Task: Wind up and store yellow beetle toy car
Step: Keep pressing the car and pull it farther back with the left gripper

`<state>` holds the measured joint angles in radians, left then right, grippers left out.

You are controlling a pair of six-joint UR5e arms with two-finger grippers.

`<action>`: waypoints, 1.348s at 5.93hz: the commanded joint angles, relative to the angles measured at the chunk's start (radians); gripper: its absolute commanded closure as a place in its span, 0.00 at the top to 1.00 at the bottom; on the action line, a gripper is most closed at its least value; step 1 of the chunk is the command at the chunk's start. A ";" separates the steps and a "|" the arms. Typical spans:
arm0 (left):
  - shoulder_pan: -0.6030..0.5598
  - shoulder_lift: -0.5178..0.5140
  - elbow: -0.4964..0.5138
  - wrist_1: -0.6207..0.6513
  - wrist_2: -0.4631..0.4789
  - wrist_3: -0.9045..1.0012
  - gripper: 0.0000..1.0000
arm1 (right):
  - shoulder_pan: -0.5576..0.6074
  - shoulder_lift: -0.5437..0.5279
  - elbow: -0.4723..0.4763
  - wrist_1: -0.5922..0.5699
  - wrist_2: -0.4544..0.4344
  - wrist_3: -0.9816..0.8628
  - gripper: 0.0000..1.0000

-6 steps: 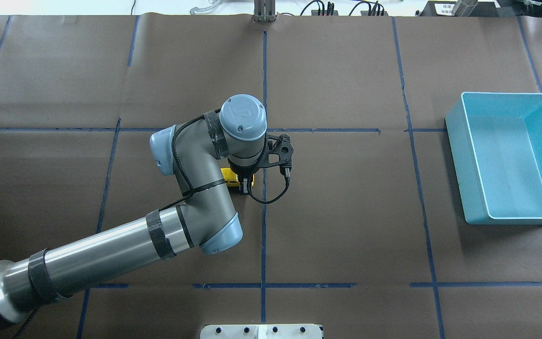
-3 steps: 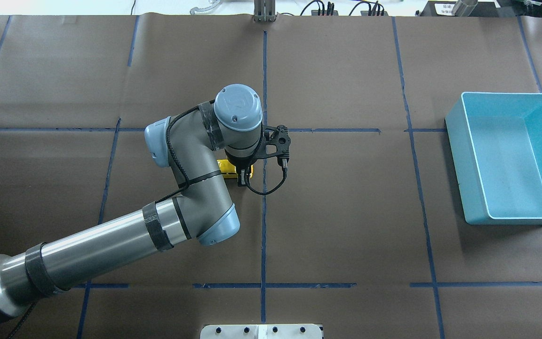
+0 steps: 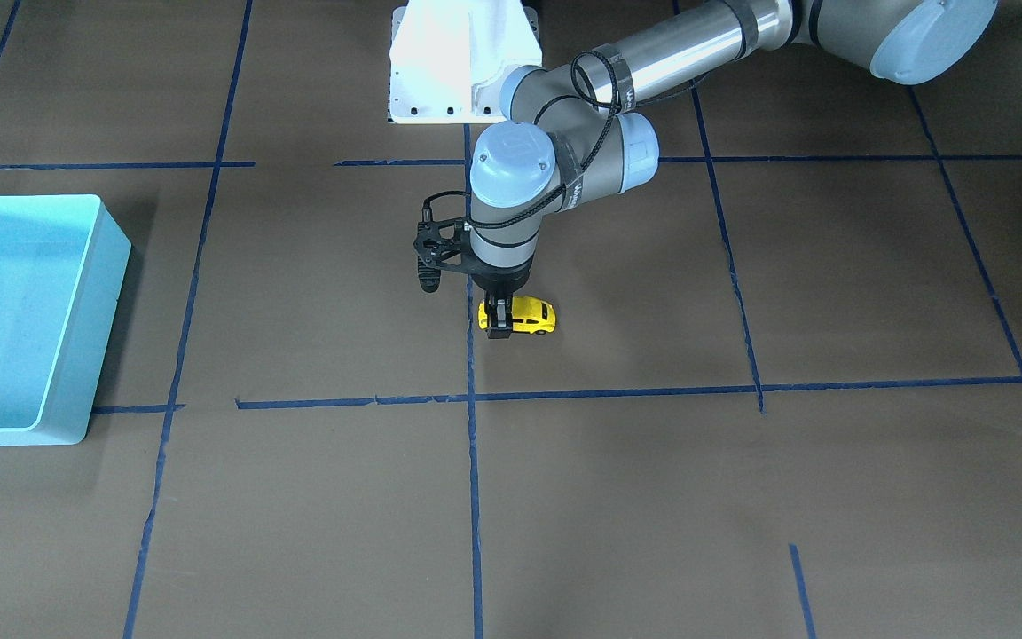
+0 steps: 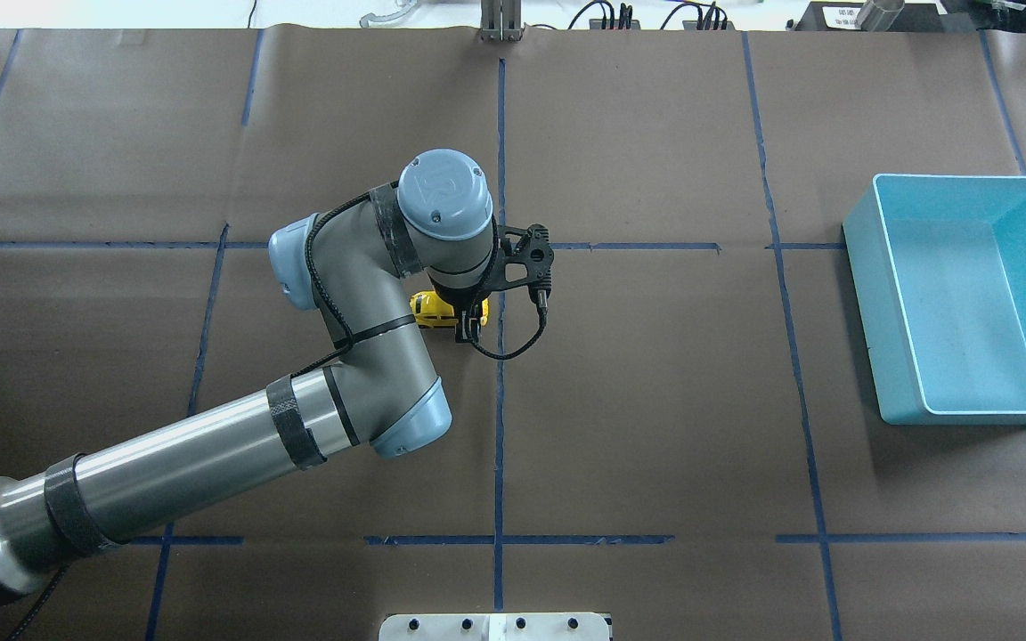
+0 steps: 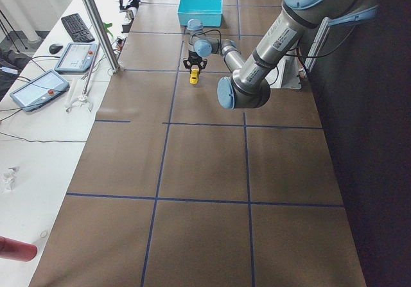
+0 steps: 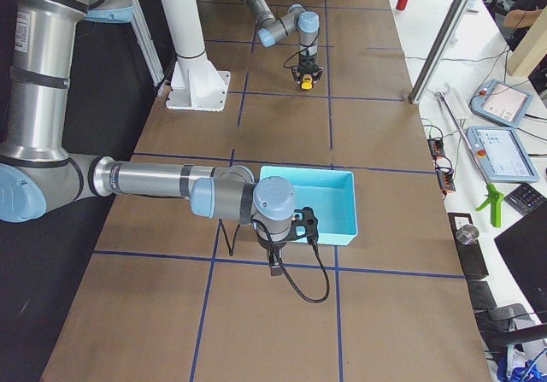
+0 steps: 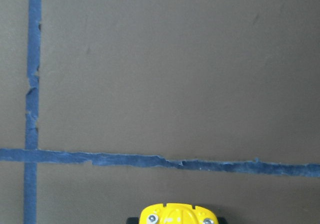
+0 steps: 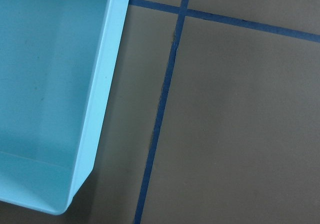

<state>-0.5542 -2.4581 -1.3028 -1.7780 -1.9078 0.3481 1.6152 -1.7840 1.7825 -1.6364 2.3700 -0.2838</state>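
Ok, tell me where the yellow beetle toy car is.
In the overhead view the yellow beetle toy car is near the table's middle, just left of the central blue tape line, between the left gripper's fingers.

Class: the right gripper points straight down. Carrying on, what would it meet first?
The right gripper would probably meet the table beside the blue bin, not its wall; depth is unclear.
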 commanded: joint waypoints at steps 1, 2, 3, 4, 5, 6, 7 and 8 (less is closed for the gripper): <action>-0.001 0.019 -0.003 -0.047 -0.005 -0.003 0.01 | 0.000 0.000 0.000 0.001 0.000 0.000 1.00; -0.001 0.031 -0.001 -0.076 -0.005 -0.004 0.01 | 0.000 0.002 0.000 0.001 0.000 0.000 1.00; -0.001 0.040 -0.001 -0.102 -0.005 -0.005 0.00 | 0.000 0.002 0.000 0.001 0.000 0.000 1.00; -0.003 0.040 -0.004 -0.110 -0.008 -0.005 0.00 | 0.000 0.002 0.000 0.001 0.000 0.000 1.00; -0.004 0.042 -0.004 -0.110 -0.020 -0.005 0.00 | -0.001 0.002 0.000 0.001 0.000 0.000 1.00; -0.009 0.042 -0.006 -0.112 -0.031 -0.005 0.00 | 0.000 0.002 0.000 0.003 0.000 0.000 1.00; -0.010 0.045 -0.004 -0.130 -0.034 -0.006 0.00 | 0.000 0.003 0.000 0.003 0.000 0.000 1.00; -0.012 0.071 -0.004 -0.182 -0.069 -0.036 0.00 | 0.000 0.003 0.002 0.003 0.000 0.000 1.00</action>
<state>-0.5643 -2.4053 -1.3073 -1.9208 -1.9518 0.3325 1.6151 -1.7814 1.7828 -1.6338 2.3700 -0.2838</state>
